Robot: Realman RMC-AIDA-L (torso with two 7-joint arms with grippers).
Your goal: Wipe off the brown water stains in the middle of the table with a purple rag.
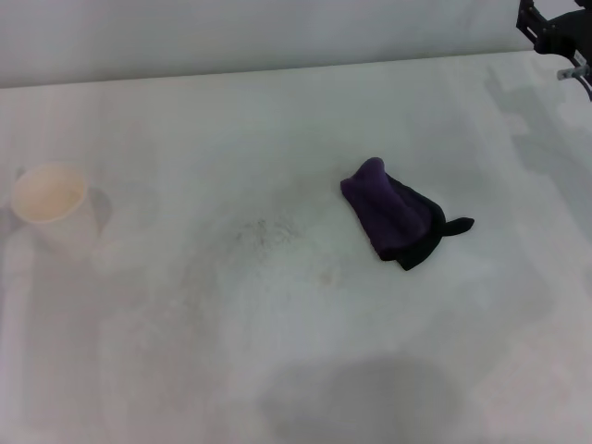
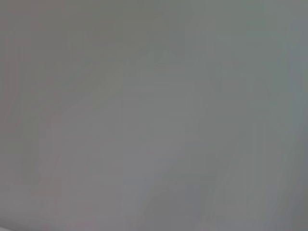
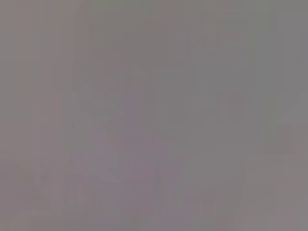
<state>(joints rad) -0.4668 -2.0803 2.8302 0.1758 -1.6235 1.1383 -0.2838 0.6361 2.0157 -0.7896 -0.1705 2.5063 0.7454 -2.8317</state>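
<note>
The table (image 1: 277,370) was off-white, and only the head view showed it with anything on it. The purple rag (image 1: 396,211) lay bunched up right of the table's middle, toward the far edge, with its black edge and pointed black corner turned toward the right edge. Nothing touched the rag. Just left of it, around the middle of the table, sat a faint mottled patch, possibly the brown water stains (image 1: 268,236), though it read as barely darker than the surface and its outline could not be traced with confidence. The rag and the patch were near each other but apart. A cream paper cup (image 1: 51,205) stood upright near the left edge, well apart from both.

The right gripper (image 1: 555,32) appeared only as dark hardware at the far right corner of the table, cut off by the frame; whether it was wide or narrow could not be told. The left gripper was nowhere in the head view.

Both wrist views showed only a flat grey field, with no object, finger or table edge distinguishable.
</note>
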